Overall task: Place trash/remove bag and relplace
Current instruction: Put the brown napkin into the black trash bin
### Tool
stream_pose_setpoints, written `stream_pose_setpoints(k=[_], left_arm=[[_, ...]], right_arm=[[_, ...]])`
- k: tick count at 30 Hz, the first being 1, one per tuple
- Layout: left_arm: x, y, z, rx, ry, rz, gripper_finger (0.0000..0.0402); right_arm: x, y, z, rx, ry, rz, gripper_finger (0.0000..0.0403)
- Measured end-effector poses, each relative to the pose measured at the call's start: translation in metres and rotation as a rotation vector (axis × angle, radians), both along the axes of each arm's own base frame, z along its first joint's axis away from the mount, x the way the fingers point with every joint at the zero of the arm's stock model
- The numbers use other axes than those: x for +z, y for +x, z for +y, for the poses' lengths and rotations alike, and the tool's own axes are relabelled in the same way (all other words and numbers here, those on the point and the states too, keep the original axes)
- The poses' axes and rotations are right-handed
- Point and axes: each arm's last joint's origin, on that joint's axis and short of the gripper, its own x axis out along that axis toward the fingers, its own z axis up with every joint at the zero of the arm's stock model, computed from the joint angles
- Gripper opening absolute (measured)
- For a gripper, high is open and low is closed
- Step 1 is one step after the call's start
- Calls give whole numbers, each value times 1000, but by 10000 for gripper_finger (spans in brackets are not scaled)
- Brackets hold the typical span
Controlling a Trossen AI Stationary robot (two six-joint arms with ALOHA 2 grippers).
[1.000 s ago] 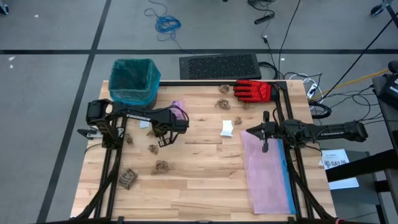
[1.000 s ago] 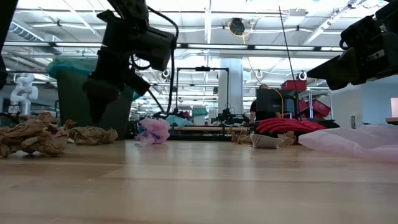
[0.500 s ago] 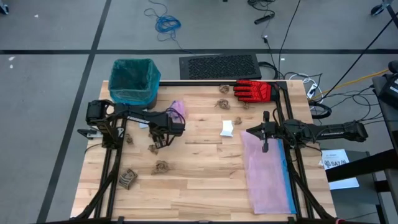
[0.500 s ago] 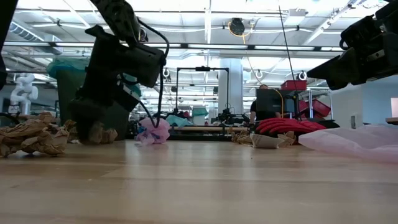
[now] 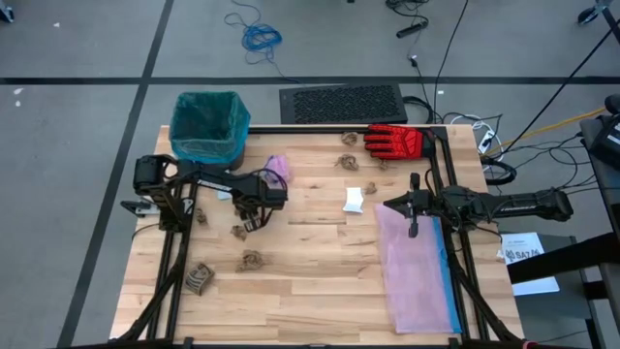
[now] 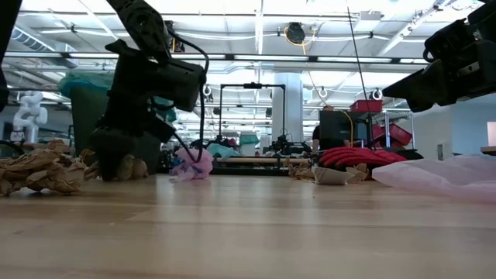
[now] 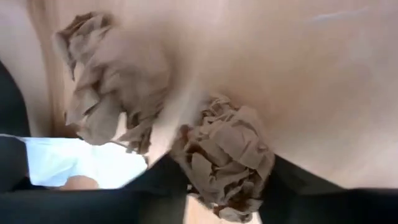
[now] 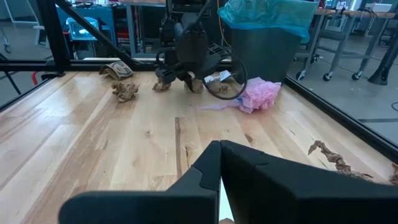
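Early stage. Left gripper (image 5: 247, 225) down at table, jaws part-open astride brown wad (image 7: 227, 163), grip unconfirmed. Other trash scattered across table. Teal bag (image 5: 207, 123) in bin, far left. Right gripper (image 5: 414, 228) closed, empty, idle right.

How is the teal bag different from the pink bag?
The thin teal plastic bag lines the dark bin at the table's far left corner, opened up with its edge folded over the rim; the pale pink translucent bag lies flat on the wooden table near the right arm. The teal one has a tub shape; the pink one is a long flat sheet with a blue edge. Both are thin plastic.
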Motion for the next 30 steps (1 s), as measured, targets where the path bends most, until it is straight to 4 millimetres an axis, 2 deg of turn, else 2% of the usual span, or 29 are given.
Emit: stream_pose_setpoints(k=[4, 9, 13, 18, 24, 27, 30], left_arm=[[4, 7, -3, -19, 8, -28, 21], [15, 15, -9, -62, 9, -43, 13], [32, 23, -13, -80, 15, -41, 6], [67, 32, -13, -122, 134, 3, 5], [122, 33, -2, -171, 388, 101, 4], [148, 37, 6, -146, 476, 24, 4], [180, 32, 12, -110, 503, -74, 4]], right_arm=[[0, 0, 0, 0, 0, 0, 0], [0, 0, 0, 0, 0, 0, 0], [0, 0, 0, 0, 0, 0, 0], [0, 0, 0, 1, 0, 0, 0], [0, 0, 0, 0, 0, 0, 0], [0, 0, 0, 1, 0, 0, 0], [0, 0, 0, 0, 0, -1, 0]])
